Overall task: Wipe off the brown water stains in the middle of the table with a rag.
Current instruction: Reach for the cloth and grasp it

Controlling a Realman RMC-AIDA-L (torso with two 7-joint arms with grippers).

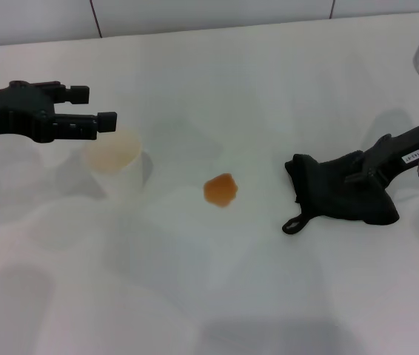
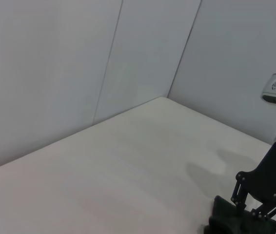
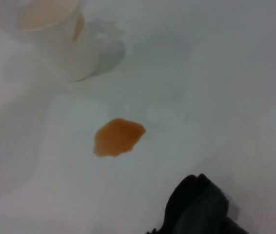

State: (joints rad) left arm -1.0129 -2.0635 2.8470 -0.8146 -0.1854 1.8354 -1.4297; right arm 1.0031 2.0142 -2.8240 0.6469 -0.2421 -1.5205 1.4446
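The brown water stain [image 1: 220,190] is a small orange-brown blob in the middle of the white table [image 1: 232,296]; the right wrist view shows the stain [image 3: 118,137] too. The black rag [image 1: 343,194] lies lumpy on the table to the stain's right, with its small loop pointing toward the front. My right gripper [image 1: 361,174] comes in from the right and is sunk into the rag's top folds, still partly open. The left wrist view shows that right gripper [image 2: 260,213] on the rag [image 2: 235,222]. My left gripper [image 1: 95,106] hovers open at the far left, holding nothing.
A white paper cup [image 1: 113,159] with a pale tan inside stands left of the stain, just below my left gripper. The cup [image 3: 60,34] also shows in the right wrist view. A grey panelled wall runs along the table's far edge.
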